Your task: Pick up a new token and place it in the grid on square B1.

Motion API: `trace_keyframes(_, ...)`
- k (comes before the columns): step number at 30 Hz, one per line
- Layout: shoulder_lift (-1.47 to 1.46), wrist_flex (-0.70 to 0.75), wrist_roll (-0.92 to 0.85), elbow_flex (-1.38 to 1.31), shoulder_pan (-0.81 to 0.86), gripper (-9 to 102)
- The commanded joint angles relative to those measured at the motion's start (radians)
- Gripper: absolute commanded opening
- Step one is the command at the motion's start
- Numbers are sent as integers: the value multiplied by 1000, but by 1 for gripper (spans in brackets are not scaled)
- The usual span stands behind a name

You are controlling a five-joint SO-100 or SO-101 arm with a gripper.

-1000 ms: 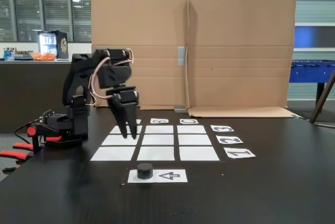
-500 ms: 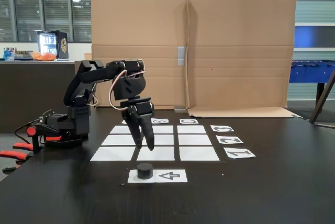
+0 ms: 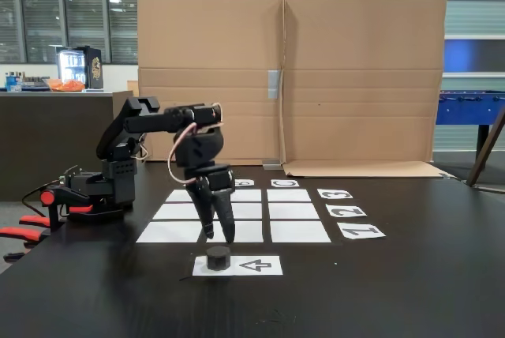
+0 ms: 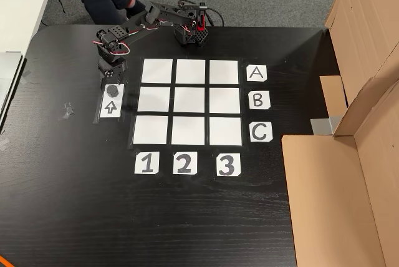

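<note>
Jaws [image 3: 218,238]: pointing straight down and hanging just above the token, the two fingers sitting slightly apart with nothing between them.
Token [image 3: 218,257]: lying on the near end of the arrow sheet [image 3: 256,265], beside the printed arrow, outside the grid [image 4: 190,101].
Square B1 [image 4: 154,100]: lying bare in the other view, just beside the arrow sheet.
Desk [image 3: 410,291]: carrying the grid, its label cards and the arm.

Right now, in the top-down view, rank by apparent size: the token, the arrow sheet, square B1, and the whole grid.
1. the grid
2. square B1
3. the arrow sheet, somewhat smaller than one square
4. the token
</note>
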Motion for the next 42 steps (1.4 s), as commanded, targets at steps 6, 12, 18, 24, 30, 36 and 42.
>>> trace_keyframes(6, -11, -6, 6, -34, -8, 29)
trace_keyframes(12, -54, -6, 6, -74, -5, 29)
trace_keyframes(18, -77, -6, 6, -97, -5, 29)
trace_keyframes(24, -112, -6, 9, -130, -2, 29)
trace_keyframes(30, -135, -6, 9, -149, 2, 29)
trace_keyframes(36, -149, -6, 9, -166, 5, 29)
trace_keyframes(42, -153, -6, 12, -176, 6, 26)
